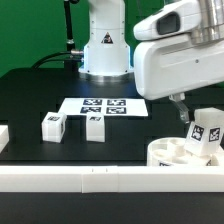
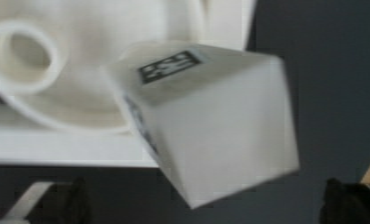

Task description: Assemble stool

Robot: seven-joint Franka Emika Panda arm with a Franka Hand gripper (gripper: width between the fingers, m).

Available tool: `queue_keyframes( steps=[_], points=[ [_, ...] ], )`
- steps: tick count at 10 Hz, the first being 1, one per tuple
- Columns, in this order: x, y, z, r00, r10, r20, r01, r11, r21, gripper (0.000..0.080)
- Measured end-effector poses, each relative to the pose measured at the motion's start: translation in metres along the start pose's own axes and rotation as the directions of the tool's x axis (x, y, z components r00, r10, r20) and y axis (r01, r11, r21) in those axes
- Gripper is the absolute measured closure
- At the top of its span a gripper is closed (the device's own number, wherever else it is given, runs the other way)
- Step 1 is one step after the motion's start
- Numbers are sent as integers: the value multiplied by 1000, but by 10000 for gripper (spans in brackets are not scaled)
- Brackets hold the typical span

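Observation:
The white round seat (image 1: 172,154) lies at the exterior view's lower right, sockets up. A white blocky leg (image 1: 207,131) with a square tag stands tilted on it. My gripper (image 1: 186,113) hangs just above and beside this leg. In the wrist view the leg (image 2: 208,120) fills the middle, tilted over the seat (image 2: 40,75). My gripper (image 2: 200,202) is open: the dark fingers (image 2: 29,204) stand wide apart at either side, and gaps show between them and the leg. Two more tagged legs (image 1: 52,125) (image 1: 95,127) stand on the black table at the left.
The marker board (image 1: 103,105) lies flat at the table's middle, in front of the robot base (image 1: 105,50). A long white border rail (image 1: 90,180) runs along the near edge. Another white rail end (image 1: 3,136) sits at the exterior view's left.

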State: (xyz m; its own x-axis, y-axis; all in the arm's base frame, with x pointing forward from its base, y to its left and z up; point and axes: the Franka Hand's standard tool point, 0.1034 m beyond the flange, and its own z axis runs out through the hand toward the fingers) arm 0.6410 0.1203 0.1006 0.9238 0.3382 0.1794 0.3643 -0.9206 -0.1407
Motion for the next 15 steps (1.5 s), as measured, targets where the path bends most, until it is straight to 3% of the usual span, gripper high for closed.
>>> queue_keyframes(
  steps=[4, 6, 8, 12, 15],
  points=[
    [0, -1, -1, 927, -371, 53, 372, 928, 3, 150],
    [0, 1, -1, 831, -552, 67, 553, 833, -5, 150],
    [-1, 6, -1, 712, -698, 77, 699, 715, 3, 150],
    [-1, 5, -1, 273, -951, 147, 959, 280, 34, 150],
    [-5, 12, 1, -162, -972, 170, 983, -144, 112, 150]
  ],
)
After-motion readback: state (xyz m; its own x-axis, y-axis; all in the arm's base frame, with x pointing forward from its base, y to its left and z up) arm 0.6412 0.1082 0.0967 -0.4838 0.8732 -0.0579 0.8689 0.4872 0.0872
